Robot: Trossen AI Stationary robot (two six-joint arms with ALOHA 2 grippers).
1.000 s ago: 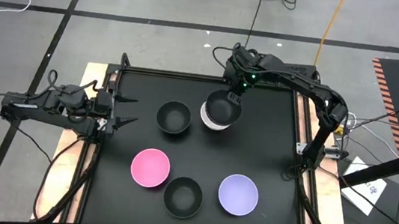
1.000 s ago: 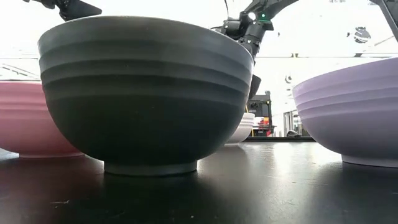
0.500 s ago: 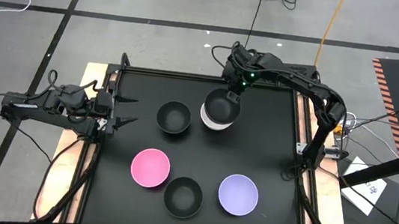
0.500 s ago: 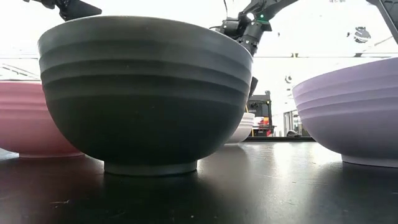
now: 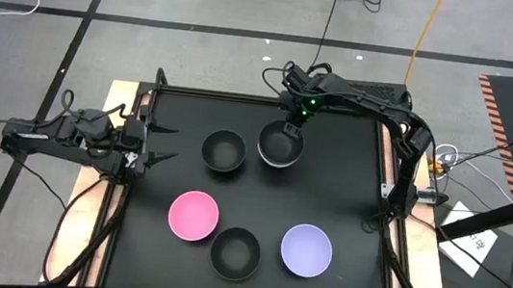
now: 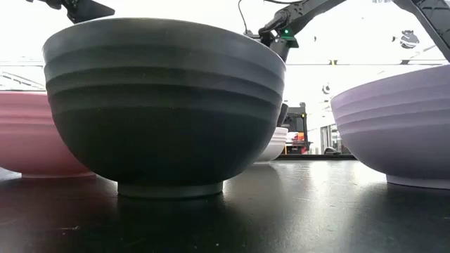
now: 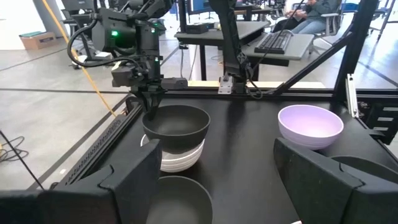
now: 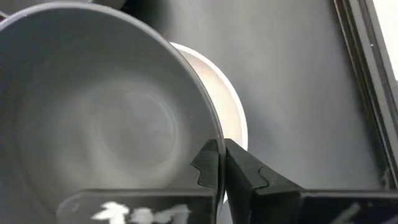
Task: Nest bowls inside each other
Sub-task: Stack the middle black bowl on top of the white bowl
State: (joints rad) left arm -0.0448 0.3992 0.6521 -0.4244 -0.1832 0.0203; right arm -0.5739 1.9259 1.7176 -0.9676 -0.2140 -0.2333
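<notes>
- The right gripper [image 5: 289, 128] is pinching the rim of 1 black bowl [image 5: 279, 145] with its jaws nearly together, at the far middle of the counter [image 5: 348, 193].
- That held black bowl [image 7: 176, 127] is being lowered into the white bowl [image 7: 177, 157], whose rim is showing just below it.
- In the right wrist view, the black bowl's wall [image 8: 112, 124] is running between the 2 fingers [image 8: 208, 165], with the white bowl [image 8: 227, 118] peeking out beyond it.
- A 2nd black bowl [image 5: 224, 151] is standing just beside this pair, toward the left arm.
- Along the near side, the pink bowl [image 5: 194, 215], a 3rd black bowl [image 5: 235, 253] and the purple bowl [image 5: 306, 250] are standing apart from each other.
- The left gripper [image 5: 162, 142] is waiting at the counter's left edge with its jaws spread wide, holding nothing.
</notes>
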